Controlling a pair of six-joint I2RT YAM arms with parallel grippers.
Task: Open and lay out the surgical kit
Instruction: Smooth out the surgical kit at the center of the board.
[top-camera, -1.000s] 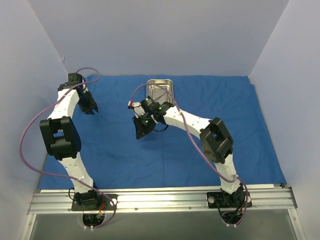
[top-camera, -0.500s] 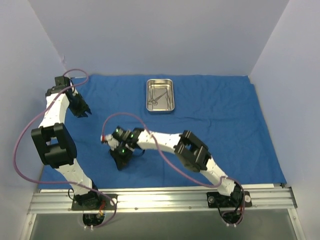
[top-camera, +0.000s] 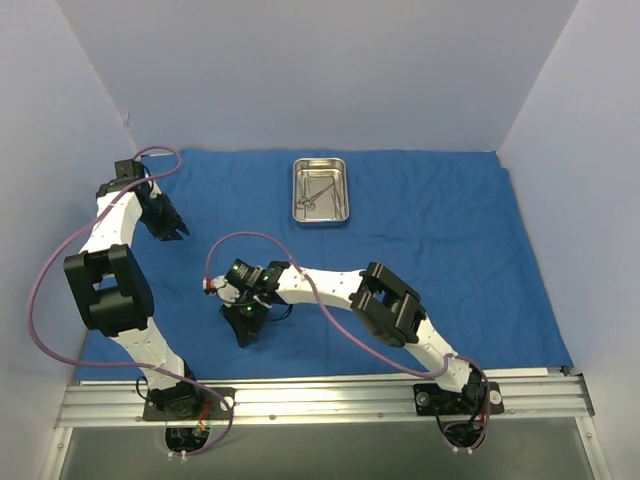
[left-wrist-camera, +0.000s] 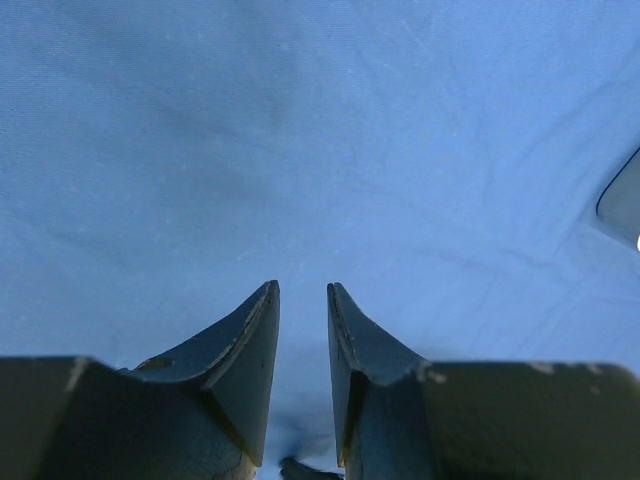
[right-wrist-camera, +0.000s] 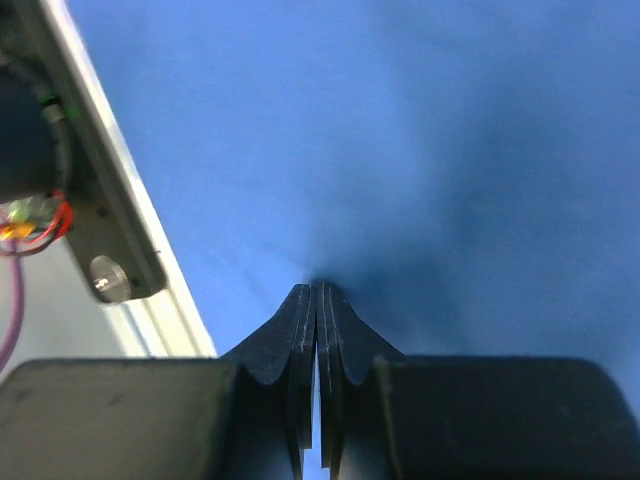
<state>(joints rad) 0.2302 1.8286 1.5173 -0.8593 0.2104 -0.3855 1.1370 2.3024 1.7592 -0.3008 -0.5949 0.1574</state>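
Note blue wrap (top-camera: 450, 260) already opened out flat, w/ steel tray (top-camera: 295, 195) sitting on it at far centre and the thin instruments (top-camera: 318, 195) lying inside, not yet laid out. Find right gripper (right-wrist-camera: 316, 287) low over the wrap's near-left part, close to the front rail (right-wrist-camera: 110, 230), jaws pressed fully together, tips at or on the fabric. Can't tell from either view whether holding a pinch of cloth, no fold visible betw. them. Find left gripper (left-wrist-camera: 302, 287) hovering above bare cloth at far left, jaws parted by a narrow slit only, gripping nothing, tray corner just showing at frame edge in the wrist view. Judge next step as fetching instruments out of the tray. Watch for trouble: pulling or sweeping w/ right tips while touching fabric, likely rucking the wrap and dragging the tray along, poss. jumbling the instruments into a tangle. Expect hard picks too: thin, shiny, overlapping, lying flat vs. tray floor, so prob. slipping, or lifting two at once by linked handles. Widen left jaws before approach; otherwise risk knocking the tray rim or shoving the pile rather than straddling one piece. Mind right arm (top-camera: 340, 285) stretched across centre as well: poss. clash if sending both to the tray together.
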